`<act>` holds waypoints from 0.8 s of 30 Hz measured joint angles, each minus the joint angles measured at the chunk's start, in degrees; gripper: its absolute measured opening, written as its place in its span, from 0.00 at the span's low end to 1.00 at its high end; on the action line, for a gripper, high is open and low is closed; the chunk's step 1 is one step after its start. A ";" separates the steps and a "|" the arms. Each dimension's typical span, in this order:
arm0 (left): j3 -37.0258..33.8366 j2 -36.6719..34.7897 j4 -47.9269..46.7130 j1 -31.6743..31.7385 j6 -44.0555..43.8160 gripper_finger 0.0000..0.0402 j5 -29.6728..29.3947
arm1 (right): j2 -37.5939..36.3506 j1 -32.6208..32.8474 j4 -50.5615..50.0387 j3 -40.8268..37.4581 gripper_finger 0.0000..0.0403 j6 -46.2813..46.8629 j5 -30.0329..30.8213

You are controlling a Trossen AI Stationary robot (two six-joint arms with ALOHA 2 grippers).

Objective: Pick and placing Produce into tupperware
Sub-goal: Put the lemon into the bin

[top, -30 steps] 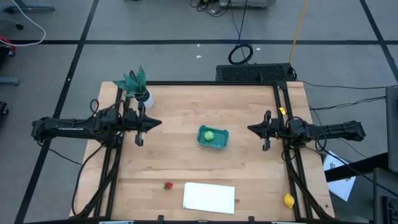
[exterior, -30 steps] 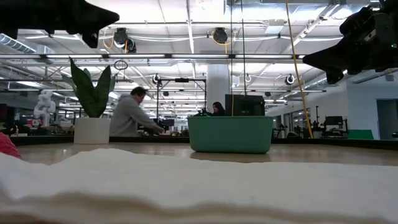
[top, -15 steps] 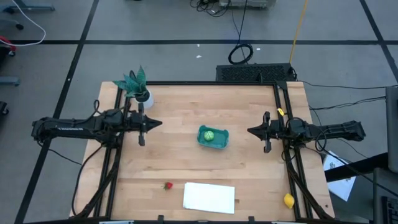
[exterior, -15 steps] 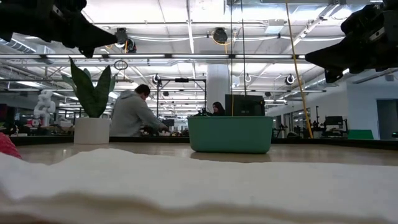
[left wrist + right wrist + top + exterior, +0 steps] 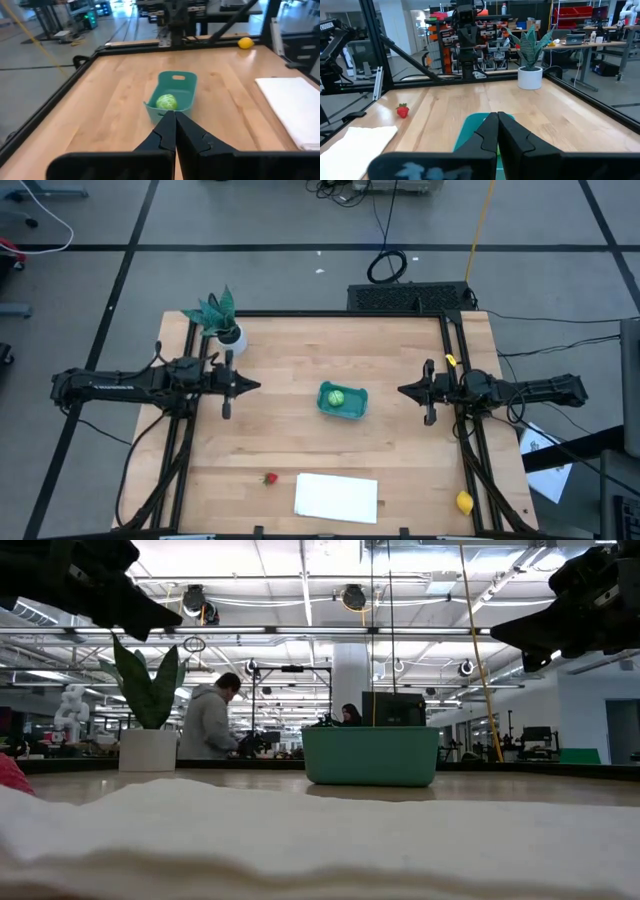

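- The dark left gripper (image 5: 252, 385) reaches level from the table's left edge toward the centre, held above the wood with its two fingers pressed together and nothing between them.
- The dark right gripper (image 5: 404, 389) mirrors it from the right edge, fingers likewise closed and empty, tip pointing at the centre.
- Between the two tips, apart from both, sits the small teal-blue rectangular plastic tub (image 5: 343, 401) with the light-green round toy fruit (image 5: 337, 397) inside it.
- The tiny red strawberry-like toy (image 5: 269, 478) lies on the pale wooden table (image 5: 290, 440) near the front edge, just beside the flat white rectangular sheet (image 5: 337, 496).
- The yellow lemon-like toy (image 5: 464, 502) rests at the front right corner, by the frame rail.
- The teal leafy plant in a white pot (image 5: 222, 321) stands at the back left corner.
- In the low view the white sheet fills the foreground and cuts the strawberry off at the picture's edge; the tub's contents are hidden by its wall.
- In the right wrist view the closed fingers cover most of the tub.
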 joint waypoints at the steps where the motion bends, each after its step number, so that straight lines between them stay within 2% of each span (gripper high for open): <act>1: 0.01 -0.01 0.01 -0.01 0.10 0.00 0.07 | 0.00 0.00 -0.01 0.01 0.00 0.01 0.00; 12: 0.01 -0.01 0.00 0.01 -1.19 0.00 -1.15 | 0.00 0.00 0.00 0.00 0.00 0.15 0.00; 20: 0.01 -0.01 0.03 0.01 -1.70 0.05 -1.18 | 0.00 0.00 0.00 -0.01 0.00 0.20 -0.14; 24: 0.01 -0.01 0.04 0.01 -2.35 0.03 -1.31 | 0.00 0.00 0.04 0.02 0.00 1.47 -4.17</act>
